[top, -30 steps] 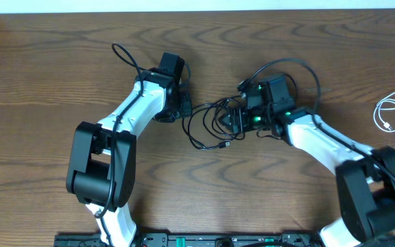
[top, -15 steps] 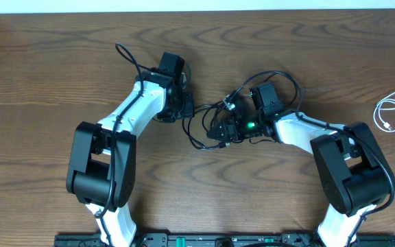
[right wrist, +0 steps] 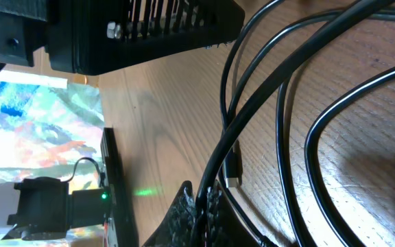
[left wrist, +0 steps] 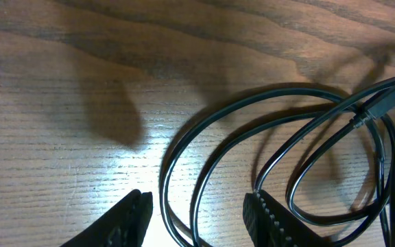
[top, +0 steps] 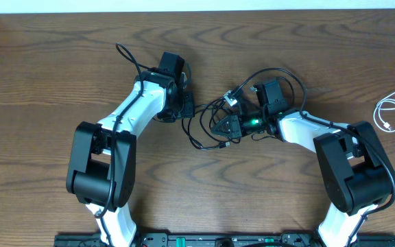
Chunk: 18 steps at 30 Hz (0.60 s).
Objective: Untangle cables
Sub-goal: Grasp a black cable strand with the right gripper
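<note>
Overhead view: even, diffuse light, sharp focus. Left wrist view: glare patch on tabletop [left wrist: 139, 147] at 7 o'clock, broad shadow at 10 o'clock. Cables [left wrist: 376, 104] cast soft shadows. Left claw fingers [left wrist: 118, 223] blurred. Right wrist view: near field apparently defocused.

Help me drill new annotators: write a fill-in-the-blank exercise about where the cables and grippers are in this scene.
1. The lone coiled cable, lying away from the tangle, is ____ in colour.
2. The right gripper is ____ on the black cables.
3. The left gripper is ____, straddling black loops on the wood.

Missing words: white; shut; open
</note>
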### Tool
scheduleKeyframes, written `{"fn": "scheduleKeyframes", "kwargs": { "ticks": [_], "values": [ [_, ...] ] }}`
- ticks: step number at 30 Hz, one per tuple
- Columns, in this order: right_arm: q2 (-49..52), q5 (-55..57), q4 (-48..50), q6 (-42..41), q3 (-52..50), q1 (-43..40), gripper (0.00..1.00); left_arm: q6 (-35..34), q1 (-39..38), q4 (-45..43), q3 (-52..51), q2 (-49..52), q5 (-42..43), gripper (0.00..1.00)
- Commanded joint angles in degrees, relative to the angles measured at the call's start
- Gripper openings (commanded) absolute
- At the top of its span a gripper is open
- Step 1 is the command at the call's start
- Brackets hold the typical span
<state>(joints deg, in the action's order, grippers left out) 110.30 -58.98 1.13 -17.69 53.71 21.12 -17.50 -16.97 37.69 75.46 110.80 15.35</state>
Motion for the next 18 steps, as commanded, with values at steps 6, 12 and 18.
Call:
{"fn": "scheduleKeyframes", "kwargs": {
  "ticks": [6, 12, 18],
  "values": [
    [0.33, -2.78, 0.02, 0.42, -0.22, -0.57, 0.01, 1.40, 0.09, 0.13, -0.24, 0.85, 0.68, 0.50],
    [0.33, -3.17, 0.00, 0.42, -0.22, -0.57, 0.15, 1.40, 0.09, 0.13, -0.24, 0.85, 0.68, 0.53],
    [0.28, -4.92, 0.87, 0.24, -0.20, -0.59, 0.01, 2.69, 0.11, 0.13, -0.24, 0.85, -0.31, 0.53]
  ]
}}
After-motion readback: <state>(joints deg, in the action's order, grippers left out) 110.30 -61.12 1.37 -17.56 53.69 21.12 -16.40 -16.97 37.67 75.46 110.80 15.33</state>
